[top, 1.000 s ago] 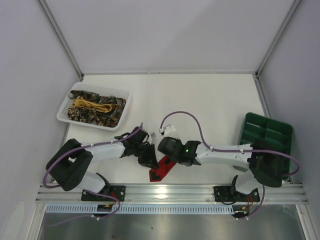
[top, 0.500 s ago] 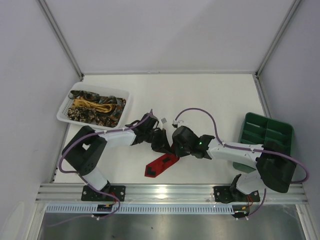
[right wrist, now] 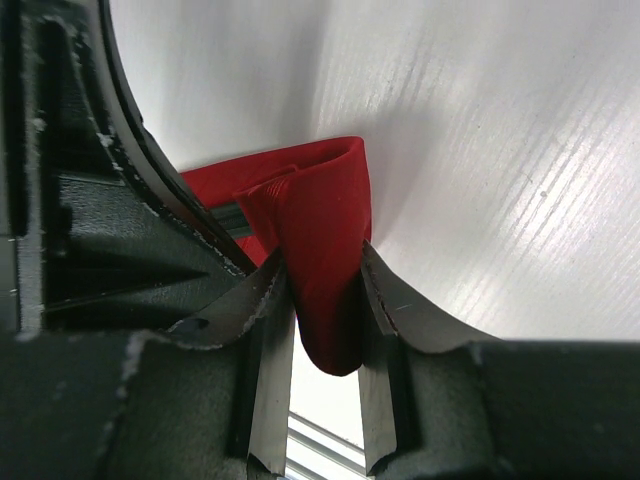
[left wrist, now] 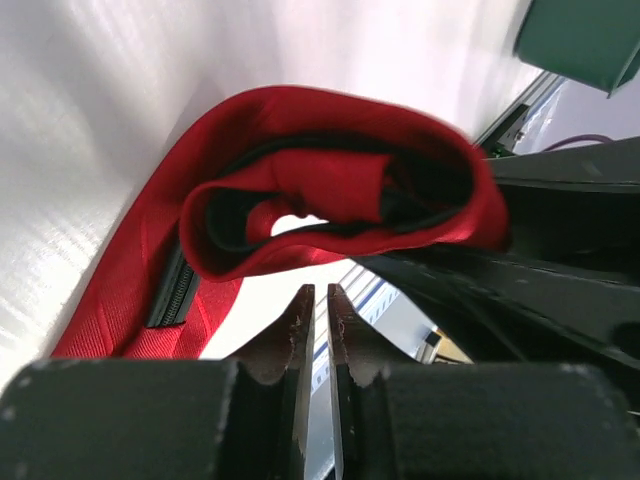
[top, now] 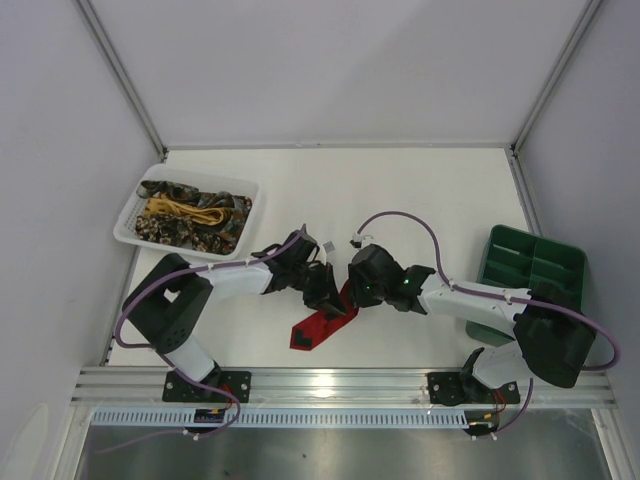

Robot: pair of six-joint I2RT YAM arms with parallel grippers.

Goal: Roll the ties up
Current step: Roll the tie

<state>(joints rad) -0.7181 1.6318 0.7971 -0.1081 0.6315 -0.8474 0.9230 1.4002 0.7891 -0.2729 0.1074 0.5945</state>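
A bright red tie point(top: 322, 325) lies on the white table, its pointed end point(top: 300, 340) toward the near edge. Its other end is curled into a loose roll point(left wrist: 330, 200) with dark backing inside. My right gripper point(right wrist: 320, 258) is shut on that roll point(right wrist: 325, 250), red fabric pinched between both fingers. My left gripper point(left wrist: 318, 290) sits just in front of the roll, its jaws nearly touching with nothing between them. From above, the left gripper point(top: 328, 293) and the right gripper point(top: 352, 292) meet over the roll. More ties point(top: 190, 212), brown-gold patterned and yellow, lie in the basket.
The white mesh basket point(top: 125, 228) stands at the far left. A green compartment tray point(top: 535, 265) sits at the right edge. Purple cables loop above both arms. An aluminium rail point(top: 340, 382) runs along the near edge.
The left gripper has moved to the right and a little away from the near edge. The left gripper's jaws have closed further.
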